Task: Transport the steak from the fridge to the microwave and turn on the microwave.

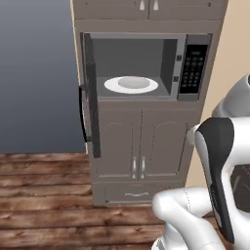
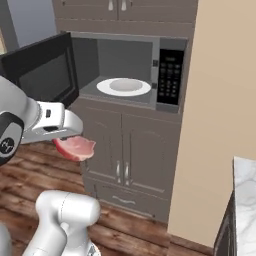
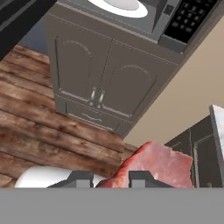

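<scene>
- The microwave (image 1: 146,66) is built into a tall grey-brown cabinet column, and its door (image 2: 42,70) is swung wide open to the left; in the left base view the door shows edge-on.
- Inside, the round white turntable plate (image 1: 131,84) lies flat on the cavity floor with nothing resting on it.
- The black keypad panel (image 2: 170,77) sits on the right of the cavity. Its rows of pale buttons show, but any lettering on them is too small and blurred to read, and no brand mark can be made out.
- The steak (image 2: 76,147) hangs at the gripper (image 2: 75,134), below and to the left of the microwave opening, in front of the lower cabinet doors (image 2: 122,150) and well apart from the plate.
- In the hand view the steak (image 3: 153,166) rises between the two dark finger tips, its lower part hidden behind the grey band of the hand; the gripper (image 3: 111,179) appears closed on the meat, though where the pads meet it is hidden.
- In the right base view the fingers themselves are hidden behind the white hand and the meat.
- Below the double doors is a shallow drawer (image 1: 134,193) with a curved pull.
- The floor is dark wooden planking (image 1: 44,195).
- A beige wall (image 2: 220,100) stands right of the cabinet, and a marble counter corner (image 2: 246,200) is cut off at the right edge.
</scene>
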Robot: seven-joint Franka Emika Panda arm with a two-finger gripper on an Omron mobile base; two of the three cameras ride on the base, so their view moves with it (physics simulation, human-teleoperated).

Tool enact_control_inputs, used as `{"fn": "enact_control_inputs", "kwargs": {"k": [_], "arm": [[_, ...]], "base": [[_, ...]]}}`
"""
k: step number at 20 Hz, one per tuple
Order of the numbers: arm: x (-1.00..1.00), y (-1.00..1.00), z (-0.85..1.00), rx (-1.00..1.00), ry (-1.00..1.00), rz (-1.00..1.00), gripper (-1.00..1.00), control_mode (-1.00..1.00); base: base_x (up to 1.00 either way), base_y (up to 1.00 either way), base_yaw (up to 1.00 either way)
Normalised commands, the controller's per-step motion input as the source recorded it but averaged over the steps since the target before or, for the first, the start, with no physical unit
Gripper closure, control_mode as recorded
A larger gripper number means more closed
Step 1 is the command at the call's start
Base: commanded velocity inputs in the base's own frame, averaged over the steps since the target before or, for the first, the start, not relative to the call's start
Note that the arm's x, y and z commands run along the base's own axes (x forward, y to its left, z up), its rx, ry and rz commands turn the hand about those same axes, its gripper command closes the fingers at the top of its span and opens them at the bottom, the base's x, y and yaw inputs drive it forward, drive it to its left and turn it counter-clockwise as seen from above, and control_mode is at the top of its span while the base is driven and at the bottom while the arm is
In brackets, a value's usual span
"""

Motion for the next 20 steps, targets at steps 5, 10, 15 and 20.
{"fn": "enact_control_inputs", "kwargs": {"k": [5, 10, 15, 20], "arm": [[0.00, 0.00, 0.00, 0.00, 0.00, 0.00, 1.00, 1.00], [0.00, 0.00, 0.00, 0.00, 0.00, 0.00, 1.00, 1.00], [0.00, 0.00, 0.00, 0.00, 0.00, 0.00, 1.00, 1.00], [0.00, 0.00, 0.00, 0.00, 0.00, 0.00, 1.00, 1.00]], "base": [[0.15, -0.40, 0.05], [0.30, 0.00, 0.03], [0.34, 0.00, 0.06], [0.47, 0.00, 0.13]]}}
